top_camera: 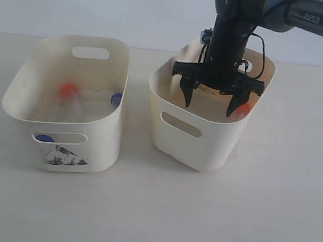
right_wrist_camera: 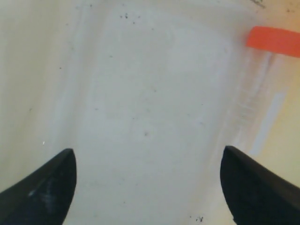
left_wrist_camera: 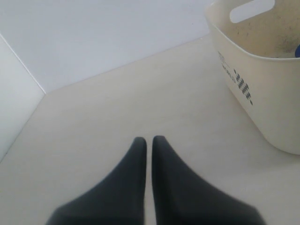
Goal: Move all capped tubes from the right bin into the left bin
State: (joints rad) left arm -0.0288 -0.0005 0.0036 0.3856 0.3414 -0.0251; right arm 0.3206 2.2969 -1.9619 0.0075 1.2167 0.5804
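- I judge the job close to done. One orange-capped tube [top_camera: 243, 110] lies in the right bin [top_camera: 196, 145], and this is the reach for it.
- The right tool [top_camera: 208, 107] hangs inside the right bin, pointing down, jaws spread wide with nothing between them.
- Where the tube is: low in the right bin, against the wall farthest from the left bin [top_camera: 103, 143]. It sits just outside one fingertip, not between the two.
- From the right wrist view the floor of the right bin between the fingers is bare. The orange cap is off to one side and the clear body runs along the foot of the wall.
- Next move, as I see it: shift the tool sideways toward that far wall until the tube sits between the fingers, then go lower and close. The wall leaves little room for the outer finger, so I would go slowly.
- How the tube looks: small, a clear body that nearly vanishes against the pale plastic, and a bright flat orange cap. I'd expect it to be light and likely to roll if nudged.
- Three other tubes [top_camera: 70, 103] lie in the left bin — one orange cap and two blue — beside the right bin on the surface [top_camera: 197, 218].
- The left tool [left_wrist_camera: 149, 140] is closed on nothing, fingers pressed together, well above bare surface outside the left bin.
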